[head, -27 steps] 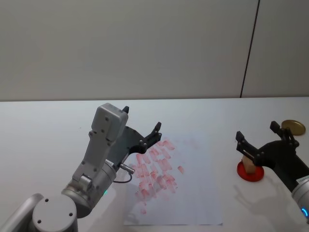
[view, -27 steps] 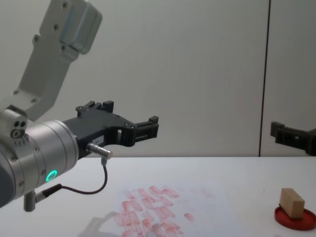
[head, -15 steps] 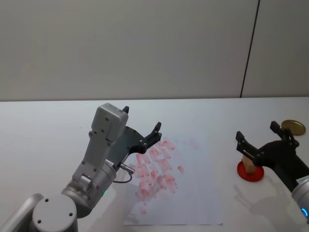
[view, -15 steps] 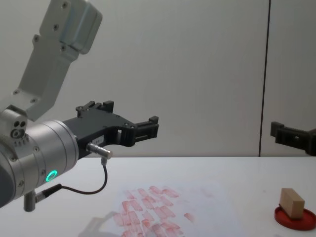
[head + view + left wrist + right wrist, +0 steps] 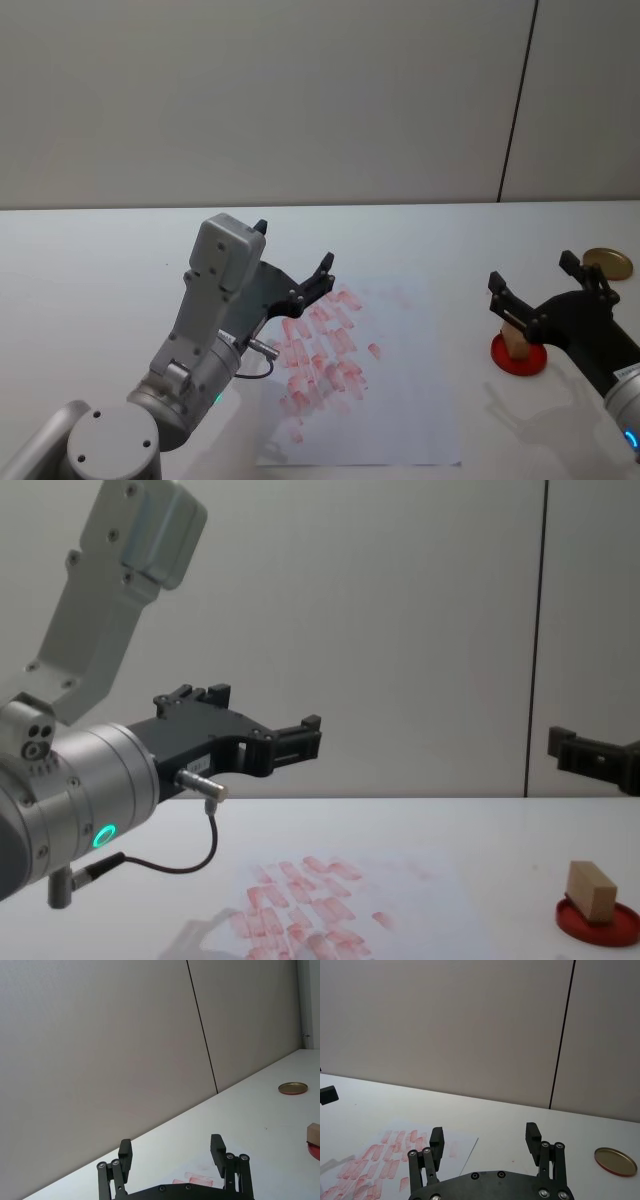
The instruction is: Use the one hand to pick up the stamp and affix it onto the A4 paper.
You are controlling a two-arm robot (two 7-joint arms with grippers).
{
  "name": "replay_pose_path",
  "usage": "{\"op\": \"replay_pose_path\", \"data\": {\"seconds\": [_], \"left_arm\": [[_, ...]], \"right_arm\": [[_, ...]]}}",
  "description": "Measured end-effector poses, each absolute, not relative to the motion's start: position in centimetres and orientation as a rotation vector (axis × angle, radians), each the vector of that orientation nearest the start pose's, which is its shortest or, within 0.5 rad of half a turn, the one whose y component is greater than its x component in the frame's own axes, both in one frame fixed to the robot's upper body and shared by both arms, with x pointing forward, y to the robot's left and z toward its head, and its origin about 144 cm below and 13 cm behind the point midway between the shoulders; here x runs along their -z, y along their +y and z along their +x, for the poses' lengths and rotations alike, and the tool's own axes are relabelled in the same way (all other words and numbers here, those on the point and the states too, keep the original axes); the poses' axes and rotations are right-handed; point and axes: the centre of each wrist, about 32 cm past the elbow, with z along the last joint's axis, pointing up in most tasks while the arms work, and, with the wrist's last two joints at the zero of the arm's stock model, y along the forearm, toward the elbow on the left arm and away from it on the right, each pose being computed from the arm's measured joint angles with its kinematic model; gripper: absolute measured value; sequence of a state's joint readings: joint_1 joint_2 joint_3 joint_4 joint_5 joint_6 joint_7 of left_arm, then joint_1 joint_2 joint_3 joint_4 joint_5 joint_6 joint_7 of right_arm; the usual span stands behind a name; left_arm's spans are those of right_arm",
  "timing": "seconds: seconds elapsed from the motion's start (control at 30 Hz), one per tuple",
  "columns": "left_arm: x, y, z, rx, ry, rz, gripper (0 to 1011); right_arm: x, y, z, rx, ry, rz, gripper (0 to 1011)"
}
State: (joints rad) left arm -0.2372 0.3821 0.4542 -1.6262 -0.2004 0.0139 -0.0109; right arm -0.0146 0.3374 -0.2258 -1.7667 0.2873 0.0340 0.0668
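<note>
R gripper (image 5: 532, 272) hangs above the table's (image 5: 100, 260) right side, fingers (image 5: 495, 282) spread wide w/ nothing btwn them. The stamp (image 5: 516, 340) stands on the red ink pad (image 5: 518, 360) just below those fingers. From the head cam it sits under the gap, nearer the left-hand finger. The chest cam has the stamp (image 5: 590, 891) lower than the fingertips, air btwn, no contact. It leans a bit on the pad (image 5: 598, 923). A gold lid (image 5: 607, 263) lies on the table beyond the right-hand finger, apart from it.

L gripper (image 5: 293, 246) is up off the table, fingers (image 5: 325, 266) also parted and empty, tips pointing out over the A4 paper (image 5: 390, 400). The sheet lies flat below and ahead of those fingers. Its pinkish-red prints cluster on the part nearest the L tips, and the bare white part runs toward the R fingers. Stamp and pad are well apart from the L fingers and off the sheet's right edge.
</note>
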Motion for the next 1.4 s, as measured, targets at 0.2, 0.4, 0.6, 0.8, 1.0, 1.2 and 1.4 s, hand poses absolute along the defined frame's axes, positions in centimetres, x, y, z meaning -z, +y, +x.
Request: {"op": "replay_pose_path", "data": {"seconds": [0.2, 0.4, 0.6, 0.8, 1.0, 1.2, 1.4], "left_arm": [[-120.4, 19.8, 49.2, -1.124, -0.268, 0.061, 993], [-120.4, 19.8, 49.2, -1.124, -0.268, 0.061, 993], [-120.4, 19.8, 49.2, -1.124, -0.268, 0.061, 993], [-120.4, 19.8, 49.2, -1.124, -0.268, 0.061, 993], [-120.4, 19.8, 49.2, -1.124, -0.268, 0.061, 993], [-120.4, 19.8, 49.2, -1.124, -0.268, 0.061, 993], [-120.4, 19.8, 49.2, -1.124, -0.268, 0.061, 993]], "right_arm": [[-118.8, -23.6, 44.3, 1.240, -0.066, 0.022, 1001], [-119.0, -23.1, 44.1, 1.283, -0.031, 0.001, 1001], [-119.2, -22.6, 44.0, 1.338, 0.019, -0.032, 1001], [-119.5, -22.2, 44.2, 1.376, 0.063, -0.062, 1001], [-119.7, -21.9, 44.8, 1.405, 0.117, -0.099, 1001], [-119.6, -21.6, 45.6, 1.417, 0.168, -0.134, 1001], [-119.4, -21.3, 46.2, 1.425, 0.215, -0.165, 1001]]}}
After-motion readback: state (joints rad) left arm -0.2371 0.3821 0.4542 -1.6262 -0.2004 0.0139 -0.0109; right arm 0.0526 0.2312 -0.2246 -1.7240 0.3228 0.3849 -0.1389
